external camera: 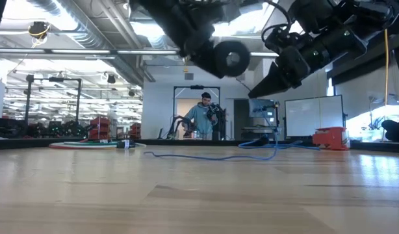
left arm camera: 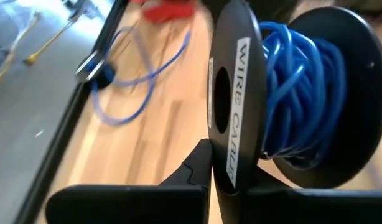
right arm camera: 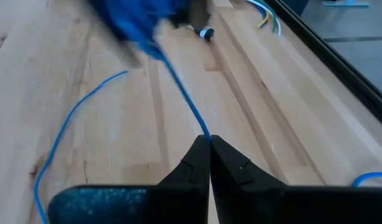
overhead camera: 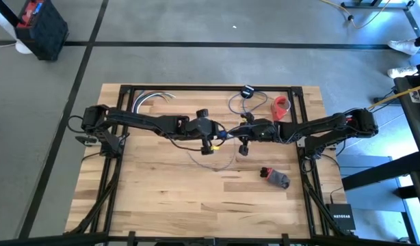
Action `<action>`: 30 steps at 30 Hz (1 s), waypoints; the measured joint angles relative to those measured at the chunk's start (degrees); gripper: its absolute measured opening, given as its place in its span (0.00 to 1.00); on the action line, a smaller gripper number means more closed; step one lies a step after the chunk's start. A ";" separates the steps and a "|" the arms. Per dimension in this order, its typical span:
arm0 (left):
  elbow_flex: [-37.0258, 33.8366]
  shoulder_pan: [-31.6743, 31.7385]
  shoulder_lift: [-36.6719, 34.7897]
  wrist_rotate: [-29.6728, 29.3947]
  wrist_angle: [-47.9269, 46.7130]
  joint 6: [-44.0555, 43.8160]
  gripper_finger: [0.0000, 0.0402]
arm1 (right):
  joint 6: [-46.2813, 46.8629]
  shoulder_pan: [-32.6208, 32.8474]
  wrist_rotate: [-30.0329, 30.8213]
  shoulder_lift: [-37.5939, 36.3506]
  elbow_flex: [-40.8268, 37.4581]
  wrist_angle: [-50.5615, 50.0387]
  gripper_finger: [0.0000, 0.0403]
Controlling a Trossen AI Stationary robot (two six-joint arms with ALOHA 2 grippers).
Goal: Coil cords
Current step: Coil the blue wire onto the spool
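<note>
1. Right tool (right arm camera: pixel 209 142), fingers pressed together, pinches the blue cord (right arm camera: pixel 178 93) above mid-counter; a weak pinch could let the thin strand slip out.
2. Left tool (left arm camera: pixel 211 163) clamps the black spool (left arm camera: pixel 231 93) by its flange; pulling might tilt it free.
3. Loose loops (overhead camera: pixel 241 102) trail across the counter (overhead camera: pixel 162 198) and may snag or tangle.

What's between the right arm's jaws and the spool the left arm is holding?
A taut stretch of blue cord runs from the right gripper to the spool; below it only bare table, as the right wrist view shows.
</note>
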 joint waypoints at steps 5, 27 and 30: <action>0.02 0.67 0.00 -2.79 -3.84 -0.03 0.00 | 0.80 0.00 2.94 -1.38 0.02 -0.77 0.01; -1.36 2.04 -0.02 -4.37 -2.38 0.85 0.00 | 4.40 -0.05 7.39 -8.04 -0.13 -3.42 0.13; -1.36 2.04 0.00 -4.26 -2.21 0.64 0.00 | 2.47 -0.04 8.40 -8.07 -0.12 -3.63 0.23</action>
